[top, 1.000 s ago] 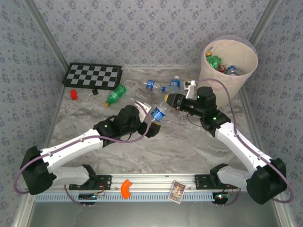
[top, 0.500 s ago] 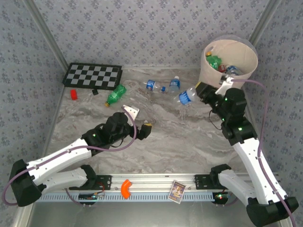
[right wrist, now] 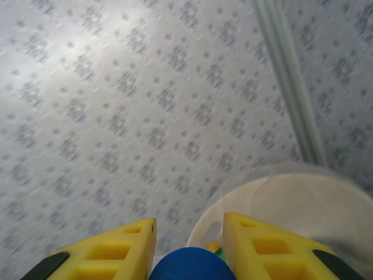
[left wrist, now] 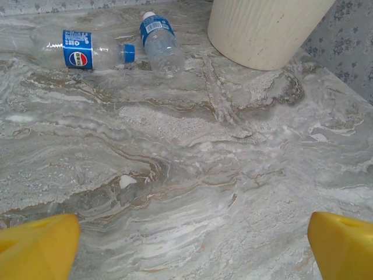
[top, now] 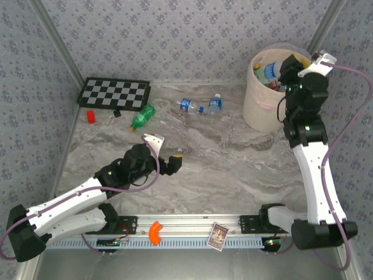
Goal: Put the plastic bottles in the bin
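My right gripper (top: 284, 69) hangs over the mouth of the pale bin (top: 256, 108), shut on a clear plastic bottle (top: 270, 71) with a blue label. Its blue cap (right wrist: 189, 265) sits between the yellow fingers (right wrist: 111, 252), with the bin's rim (right wrist: 274, 188) just beyond. Several bottles lie inside the bin. Two clear blue-labelled bottles (top: 189, 105) (top: 214, 104) and a green one (top: 141, 116) lie on the marble table. My left gripper (top: 166, 150) hovers open and empty over mid-table, facing the two clear bottles (left wrist: 78, 44) (left wrist: 160, 41) and the bin (left wrist: 262, 29).
A checkerboard (top: 113, 93) lies at the back left, with a small red block (top: 91, 116) just in front of it. An orange curved piece (top: 154, 231) and a card (top: 218, 236) rest on the front rail. Patterned walls close in the table.
My right arm swung up and to the right, carrying the bottle from mid-table to over the bin. The left arm drew back a little toward the near left, still open.
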You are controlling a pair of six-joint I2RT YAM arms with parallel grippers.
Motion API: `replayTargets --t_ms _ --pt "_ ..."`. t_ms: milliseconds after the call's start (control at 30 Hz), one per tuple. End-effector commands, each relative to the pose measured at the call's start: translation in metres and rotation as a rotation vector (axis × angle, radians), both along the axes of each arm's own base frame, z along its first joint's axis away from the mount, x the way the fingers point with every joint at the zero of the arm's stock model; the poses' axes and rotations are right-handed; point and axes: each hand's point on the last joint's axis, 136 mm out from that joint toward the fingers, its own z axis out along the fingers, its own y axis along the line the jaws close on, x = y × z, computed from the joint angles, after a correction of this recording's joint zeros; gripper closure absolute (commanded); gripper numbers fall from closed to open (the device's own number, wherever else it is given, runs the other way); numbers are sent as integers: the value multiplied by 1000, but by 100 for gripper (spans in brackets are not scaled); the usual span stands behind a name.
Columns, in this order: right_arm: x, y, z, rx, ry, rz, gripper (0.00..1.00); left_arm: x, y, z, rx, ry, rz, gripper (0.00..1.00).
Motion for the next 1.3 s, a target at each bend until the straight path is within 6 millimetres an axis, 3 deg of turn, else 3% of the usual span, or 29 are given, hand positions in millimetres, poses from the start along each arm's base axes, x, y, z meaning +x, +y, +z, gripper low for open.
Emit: replayTargets --t_ms 0,200,500,600,667,700,733,900,1033,1267 --pt "16 -24 31 -71 -67 -159 70 -3 -4 10 -77 1 -12 0" --pt "77 -38 21 -181 48 -255 68 -8 -1 10 -101 7 -16 0" --pt "139 -62 -10 -273 215 -328 65 -10 3 12 -105 4 -14 0" --pt "153 -62 -27 -271 274 -286 53 -11 5 11 -104 4 -9 0" --pt "161 -57 -36 -271 304 -240 38 -12 6 10 -103 7 -7 0" --pt "162 -57 -39 -272 325 -233 27 -12 7 11 -104 6 -7 0" --pt "162 -56 -43 -270 349 -229 2 -12 7 10 -103 7 -6 0" --pt "152 -49 -38 -245 356 -223 0 -13 8 8 -105 13 -5 0" --pt "143 -27 -29 -247 330 -174 0 -12 7 8 -111 14 -3 0" --pt "121 37 -34 -259 323 -19 1 -12 9 0 -107 45 15 0"
